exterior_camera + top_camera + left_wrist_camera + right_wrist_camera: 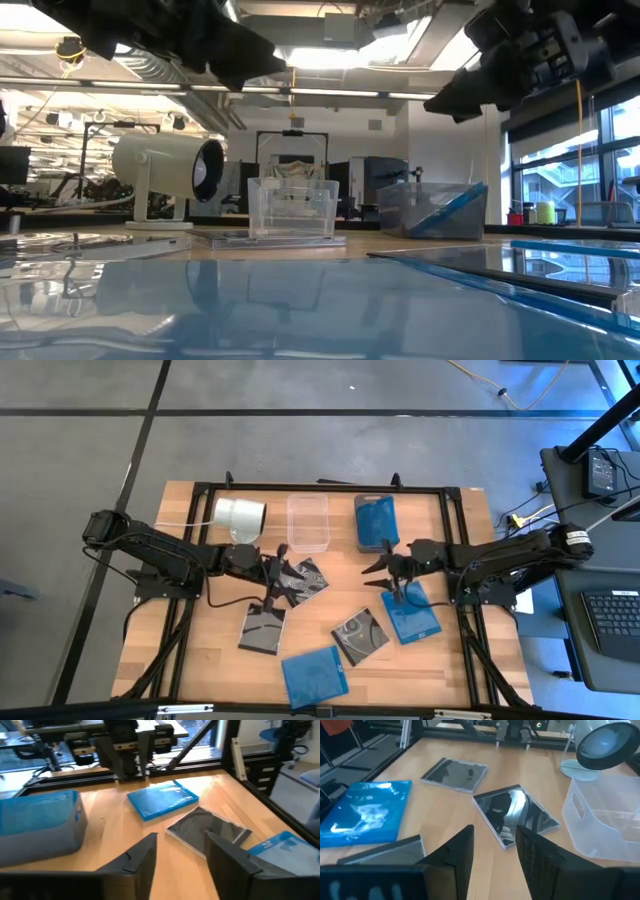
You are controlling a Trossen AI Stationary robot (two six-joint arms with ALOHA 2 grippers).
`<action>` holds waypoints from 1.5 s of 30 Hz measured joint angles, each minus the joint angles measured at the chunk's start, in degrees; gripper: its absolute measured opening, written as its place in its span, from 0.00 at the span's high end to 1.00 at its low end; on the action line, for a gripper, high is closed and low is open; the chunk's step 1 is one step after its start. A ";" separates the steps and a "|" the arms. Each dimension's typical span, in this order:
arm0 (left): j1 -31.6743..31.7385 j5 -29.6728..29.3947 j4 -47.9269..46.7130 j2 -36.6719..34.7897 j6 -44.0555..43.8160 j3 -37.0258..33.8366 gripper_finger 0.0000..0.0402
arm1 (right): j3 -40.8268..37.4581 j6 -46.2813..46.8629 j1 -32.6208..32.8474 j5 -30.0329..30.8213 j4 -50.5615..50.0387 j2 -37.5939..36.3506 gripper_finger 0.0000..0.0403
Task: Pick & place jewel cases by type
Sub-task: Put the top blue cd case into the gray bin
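Jewel cases: three blue [314, 677], three dark [262, 629].

You have a white lamp standing upright at the wooden table's [200, 650] far edge. Beside it sits a clear bin [308, 521], then a blue-tinted bin [374, 520].

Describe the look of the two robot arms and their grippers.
Both arms are dark, black, jointed links with black cables trailing along them. The left gripper and right gripper end in flat, angular, matte-black jaws. The right arm shows a white band near its base.
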 joint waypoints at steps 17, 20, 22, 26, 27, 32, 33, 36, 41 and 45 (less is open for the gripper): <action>-0.16 1.24 -0.42 0.00 -1.87 0.00 0.39 | 0.01 -0.42 -0.02 1.41 -0.11 1.02 0.48; -0.17 1.23 -0.42 0.00 -1.85 0.00 0.40 | 0.02 0.24 -0.03 6.00 -0.11 1.00 0.37; -0.23 -0.22 0.01 0.03 -2.63 -0.01 0.40 | 0.02 2.03 -0.04 8.86 -0.16 1.01 0.31; -0.48 -4.90 0.54 3.73 -1.92 2.41 0.40 | 2.23 7.78 -0.04 10.59 -8.62 -0.22 0.25; -0.48 -4.47 0.51 5.41 -0.76 3.70 0.40 | 3.78 9.07 -0.04 10.60 -13.15 -0.56 0.24; -0.47 -1.10 -3.48 14.30 2.65 13.37 0.40 | 13.65 13.38 1.28 11.28 -38.67 -1.01 0.24; -0.39 -1.11 -5.78 15.86 2.75 15.65 0.40 | 15.83 14.49 1.88 11.86 -42.83 -0.88 0.25; -0.30 -2.29 -12.60 20.60 4.18 22.30 0.40 | 21.59 19.33 3.96 15.50 -56.67 -0.50 0.26; -0.30 -4.35 -15.00 27.50 8.21 29.32 0.40 | 26.52 29.72 8.36 19.64 -74.30 -0.16 0.30; -0.32 -4.13 -14.96 31.50 8.33 32.17 0.40 | 23.68 38.11 13.39 18.95 -76.00 -0.06 0.33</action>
